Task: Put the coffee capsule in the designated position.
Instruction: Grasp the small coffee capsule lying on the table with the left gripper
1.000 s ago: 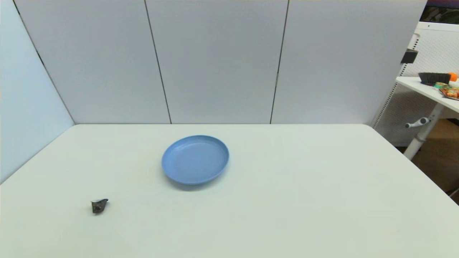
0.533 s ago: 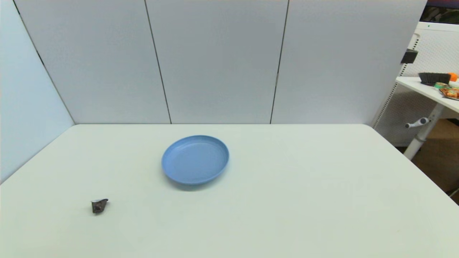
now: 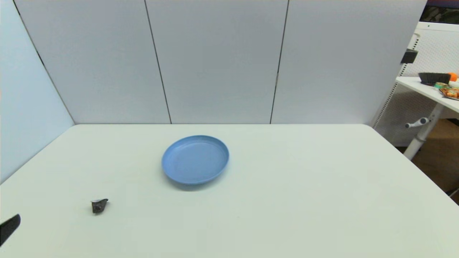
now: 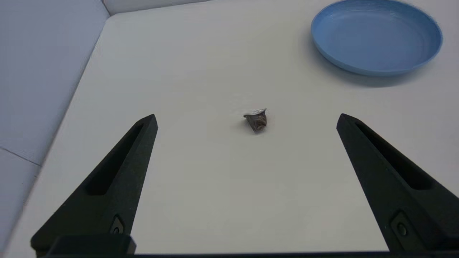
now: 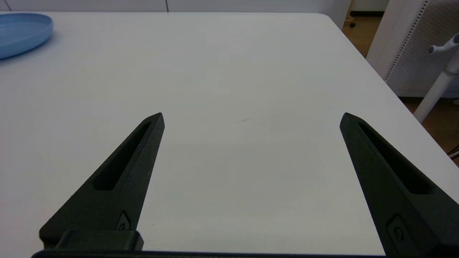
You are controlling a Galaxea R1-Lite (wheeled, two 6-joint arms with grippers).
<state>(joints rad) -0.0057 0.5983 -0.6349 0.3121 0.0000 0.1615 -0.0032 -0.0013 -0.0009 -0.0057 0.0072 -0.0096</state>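
Newly arrived at the head view's lower left edge is one black fingertip of the left pincer (image 4: 247,116), mostly cut off, its fingers spread wide and empty. Ahead of it the coffee capsule (image 3: 99,206) lies tipped on the tabletop (image 3: 287,200), well apart from the blue plate (image 3: 195,159). Right pincer (image 5: 251,116) released, unseen from above.

The left pincer (image 4: 247,120) is spread wide over the table's near-left edge; the right pincer (image 5: 251,118) likewise gapes, parked.

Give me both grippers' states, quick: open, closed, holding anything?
Left gripper: open, holding nothing; the coffee capsule lies on the table ahead of it.
Right gripper: open, holding nothing, over bare table.
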